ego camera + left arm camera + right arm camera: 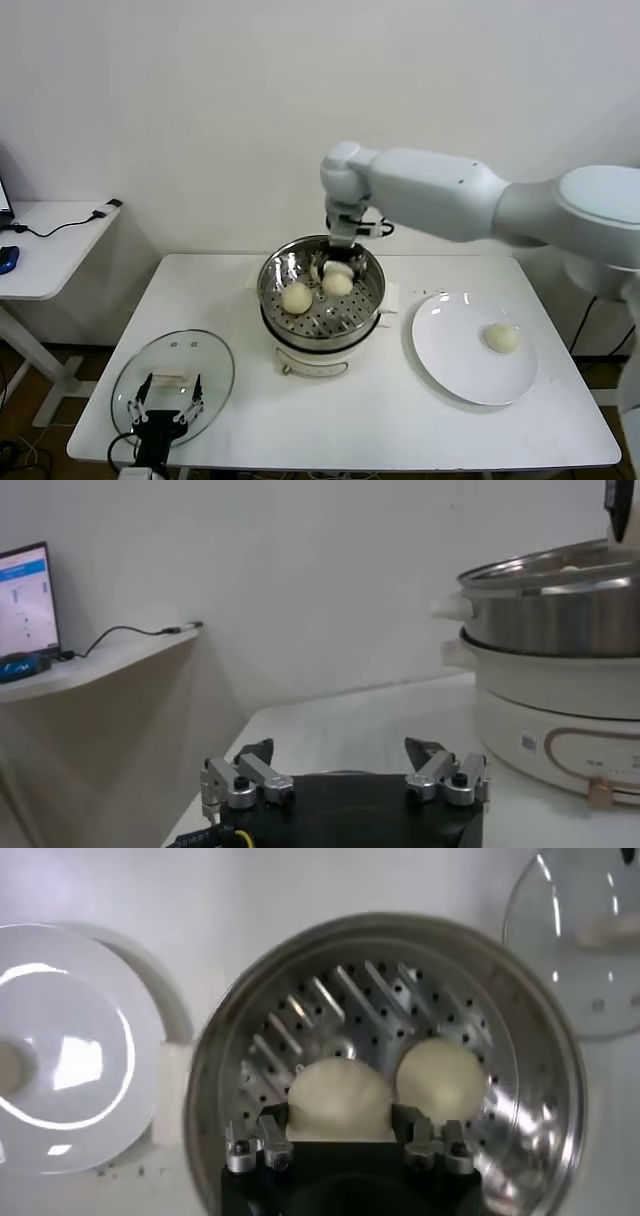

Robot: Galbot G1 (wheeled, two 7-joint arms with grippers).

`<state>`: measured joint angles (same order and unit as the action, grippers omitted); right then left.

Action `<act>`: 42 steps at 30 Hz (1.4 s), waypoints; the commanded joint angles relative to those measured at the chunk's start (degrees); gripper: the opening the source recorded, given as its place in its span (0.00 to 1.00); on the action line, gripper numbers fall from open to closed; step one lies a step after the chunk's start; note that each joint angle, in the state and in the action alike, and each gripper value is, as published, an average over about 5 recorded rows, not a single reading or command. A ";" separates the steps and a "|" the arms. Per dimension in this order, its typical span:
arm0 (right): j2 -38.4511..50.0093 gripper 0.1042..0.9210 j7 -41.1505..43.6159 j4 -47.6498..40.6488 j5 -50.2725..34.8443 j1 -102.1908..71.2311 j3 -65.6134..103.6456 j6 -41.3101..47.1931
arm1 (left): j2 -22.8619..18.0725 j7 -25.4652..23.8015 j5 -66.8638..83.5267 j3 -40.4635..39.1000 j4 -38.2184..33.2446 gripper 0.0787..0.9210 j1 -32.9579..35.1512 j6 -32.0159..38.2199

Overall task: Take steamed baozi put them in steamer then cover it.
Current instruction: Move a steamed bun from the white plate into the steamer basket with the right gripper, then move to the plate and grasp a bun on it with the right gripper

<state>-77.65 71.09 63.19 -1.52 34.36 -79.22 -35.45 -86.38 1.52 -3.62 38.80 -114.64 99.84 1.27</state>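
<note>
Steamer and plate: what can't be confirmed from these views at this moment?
- Head view: the right end effector covers the rear of the steamer; a third baozi shows only partly there.
- Right wrist view: the held baozi is cut off below by the end effector's body; whether it touches the floor cannot be told.
- Right wrist view: the plate runs off the edge, its baozi barely showing.
- Left wrist view: the steamer's wall hides its contents.

right gripper [338,268] holding baozi [338,270] in steamer [275,300], cover [215,365] aside
</note>
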 commanded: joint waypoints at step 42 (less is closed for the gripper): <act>25.41 0.88 -13.53 1.33 -26.35 11.77 -9.96 36.46 | -0.23 0.34 0.40 -0.54 -0.89 0.88 0.47 -0.13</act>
<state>-66.25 62.69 63.32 -13.94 39.98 -83.10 -21.61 -86.64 1.88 -3.24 38.50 -115.16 100.37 1.13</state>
